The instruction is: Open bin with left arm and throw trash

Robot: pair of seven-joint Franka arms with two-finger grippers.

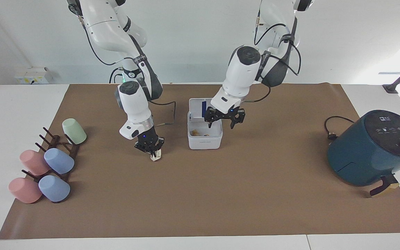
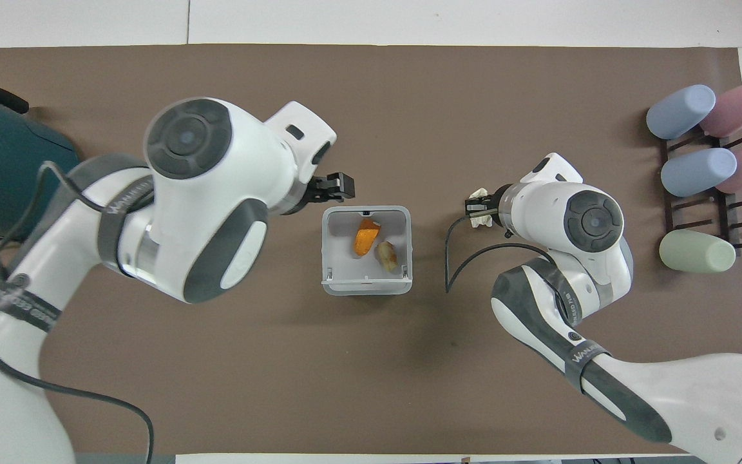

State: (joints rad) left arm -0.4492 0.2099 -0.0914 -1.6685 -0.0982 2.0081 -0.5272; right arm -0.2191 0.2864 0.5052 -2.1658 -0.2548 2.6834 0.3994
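Evidently soft and light, the paper wad point(image 1: 155, 158) crushes easily; right gripper point(image 1: 150, 149) clenches it at the bin's point(image 1: 205, 141) 3 o'clock, left gripper point(image 1: 225, 119) released.

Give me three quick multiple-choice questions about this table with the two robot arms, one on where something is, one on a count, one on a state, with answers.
1. Where is the orange chunk?
A. in the bin
B. on the cup rack
C. on the air fryer

2. How many cups are at the rack?
A. three
B. five
C. seven

3. How is the bin's lid?
A. shut
B. taken off and lying on the mat
C. open, standing up

Answers:
1. A: the overhead view shows it inside the bin, beside the pale yellow lump.
2. B: two pink, two blue and one green cup show.
3. C: the facing view shows the lid upright, with the left gripper over the bin's edge and the right gripper down on the paper wad.
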